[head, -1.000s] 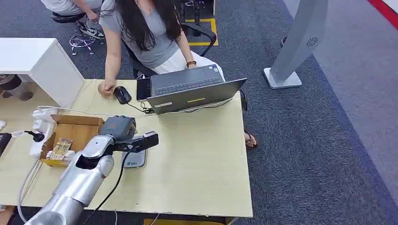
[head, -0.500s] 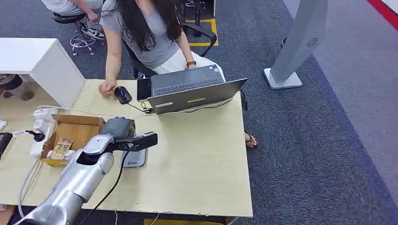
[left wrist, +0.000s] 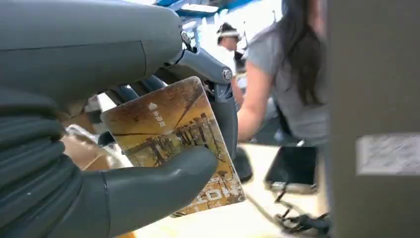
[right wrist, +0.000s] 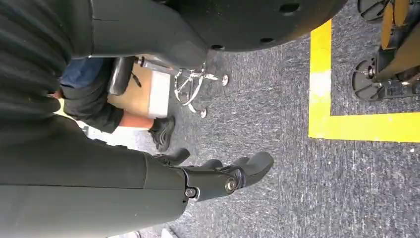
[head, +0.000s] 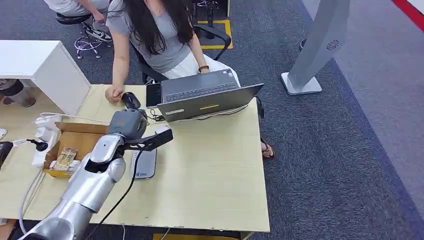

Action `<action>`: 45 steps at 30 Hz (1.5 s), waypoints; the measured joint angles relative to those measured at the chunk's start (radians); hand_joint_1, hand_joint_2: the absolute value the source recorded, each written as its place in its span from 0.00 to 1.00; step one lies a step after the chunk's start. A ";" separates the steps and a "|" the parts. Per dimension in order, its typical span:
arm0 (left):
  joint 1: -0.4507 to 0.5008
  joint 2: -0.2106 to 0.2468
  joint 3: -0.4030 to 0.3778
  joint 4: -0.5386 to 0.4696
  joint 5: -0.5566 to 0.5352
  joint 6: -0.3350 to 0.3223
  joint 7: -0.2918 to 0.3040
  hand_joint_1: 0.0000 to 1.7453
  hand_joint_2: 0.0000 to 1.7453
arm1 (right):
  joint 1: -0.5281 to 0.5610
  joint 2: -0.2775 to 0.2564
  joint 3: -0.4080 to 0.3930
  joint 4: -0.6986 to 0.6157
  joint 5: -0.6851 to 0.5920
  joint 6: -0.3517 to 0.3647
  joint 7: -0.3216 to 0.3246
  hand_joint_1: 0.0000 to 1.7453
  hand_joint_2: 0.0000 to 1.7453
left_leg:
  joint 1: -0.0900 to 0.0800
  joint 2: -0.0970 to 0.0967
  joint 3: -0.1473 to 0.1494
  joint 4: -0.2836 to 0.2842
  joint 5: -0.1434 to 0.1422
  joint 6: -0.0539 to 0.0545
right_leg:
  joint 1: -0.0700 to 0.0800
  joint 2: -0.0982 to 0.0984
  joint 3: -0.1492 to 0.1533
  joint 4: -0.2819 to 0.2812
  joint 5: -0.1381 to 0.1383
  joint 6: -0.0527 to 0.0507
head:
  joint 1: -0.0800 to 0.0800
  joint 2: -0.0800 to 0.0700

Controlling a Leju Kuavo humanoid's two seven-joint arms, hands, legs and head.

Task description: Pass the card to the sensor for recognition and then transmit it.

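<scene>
- The left robot hand [left wrist: 124,163] pinches the card [left wrist: 173,148] between its thick grey thumb and dark fingers, above the counter [head: 210,170] just past the sensor [head: 144,164].
- The right robot hand [right wrist: 218,181] hangs over the carpet, its fingers loosely apart, holding nothing.
- Risk: the glossy, thin, rigid card could slide out of the smooth thumb's pinch, or pass too high for a read.
- The sensor is a flat grey pad; the counter is pale wood-grain laminate.
- Beyond, a person [head: 150,30] sits at a laptop [head: 205,97].

Grey carpet [head: 350,165] — pale wooden table [head: 215,175].
</scene>
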 joint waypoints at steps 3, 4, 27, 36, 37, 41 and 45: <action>0.002 -0.002 0.015 -0.042 -0.060 0.190 -0.016 1.00 1.00 | 0.000 0.000 0.000 0.000 0.016 0.003 0.000 0.00 1.00 | 0.000 0.000 -0.001 0.000 0.000 0.000 | 0.000 0.000 -0.001 0.000 0.000 0.000 | 0.000 0.000; -0.004 -0.001 0.025 -0.057 -0.066 0.226 -0.026 1.00 1.00 | 0.000 0.000 0.001 0.000 0.021 0.005 0.000 0.00 1.00 | 0.000 -0.001 -0.001 0.000 0.000 0.000 | 0.000 0.000 0.000 0.000 0.000 0.000 | 0.000 0.000; -0.196 0.061 0.289 0.061 -0.144 0.431 -0.138 1.00 1.00 | -0.007 0.000 0.050 0.000 0.065 0.022 -0.005 0.00 1.00 | 0.000 -0.001 -0.001 0.000 0.001 -0.001 | 0.000 0.000 -0.001 0.001 0.000 0.000 | 0.000 0.000; -0.200 0.061 0.303 0.090 -0.144 0.431 -0.138 1.00 1.00 | -0.008 0.000 0.051 0.000 0.064 0.022 -0.005 0.00 1.00 | 0.001 -0.001 -0.001 0.000 0.001 -0.001 | 0.000 0.000 -0.001 0.001 0.000 0.000 | 0.000 0.000; -0.201 0.061 0.304 0.092 -0.144 0.431 -0.138 1.00 1.00 | -0.008 0.000 0.051 0.000 0.064 0.022 -0.005 0.00 1.00 | 0.001 -0.001 -0.001 0.000 0.001 -0.001 | 0.000 0.000 -0.001 0.001 0.000 0.000 | 0.000 0.000; -0.201 0.061 0.304 0.100 -0.147 0.430 -0.138 1.00 1.00 | -0.008 0.000 0.051 0.000 0.064 0.022 -0.005 0.00 1.00 | 0.001 -0.001 -0.001 0.000 0.001 -0.001 | 0.000 0.000 -0.001 0.001 0.000 0.000 | 0.000 0.000; -0.206 0.061 0.305 0.116 -0.146 0.413 -0.135 1.00 1.00 | -0.008 0.000 0.051 0.000 0.063 0.023 -0.005 0.00 1.00 | 0.001 -0.001 -0.001 0.000 0.001 -0.001 | 0.000 0.000 -0.001 0.001 0.000 0.000 | 0.000 0.000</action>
